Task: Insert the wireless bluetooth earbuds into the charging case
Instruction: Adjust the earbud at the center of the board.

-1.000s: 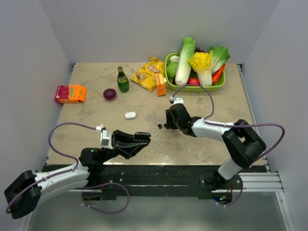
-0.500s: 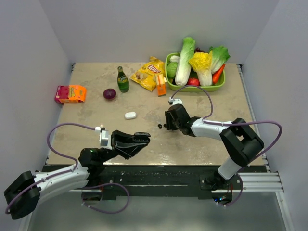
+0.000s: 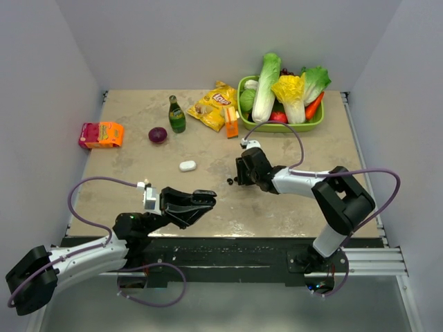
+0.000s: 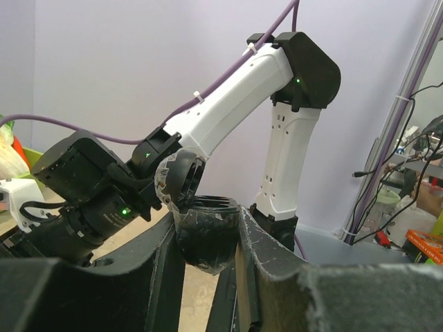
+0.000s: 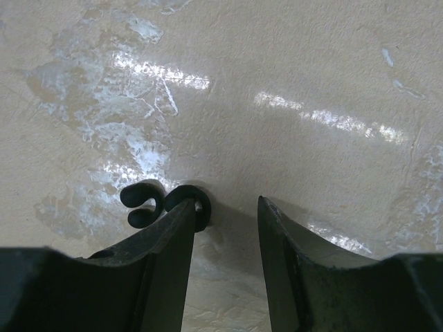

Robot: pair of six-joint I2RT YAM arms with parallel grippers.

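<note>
A mottled beige table (image 3: 131,166) is carrying a green bottle (image 3: 177,115), chip bag (image 3: 214,105), red onion (image 3: 158,135) and orange packet (image 3: 101,134) along its far side, a green basket (image 3: 291,127) sitting far right, a white case (image 3: 187,165) and black earbuds (image 3: 230,181) lying mid-table.

We are 2 arms, a left arm (image 3: 83,259) and a right arm (image 3: 304,185), each made of smooth white shells between rounded black joint housings. The largest housings are blocky, with bevelled corners. A purple left cable (image 3: 104,178) loops from one wrist and a purple right cable (image 3: 273,123) from the other. White zip ties (image 4: 252,48) bind the right one to its shell. Small green lights (image 4: 297,81) glow on the black joints. A white camera block (image 3: 150,197) sits at our left wrist. Our fingers (image 4: 270,256) are matte black, wedge-shaped, with scuffed greyish edges. The right base (image 3: 318,266) is round and black.
</note>
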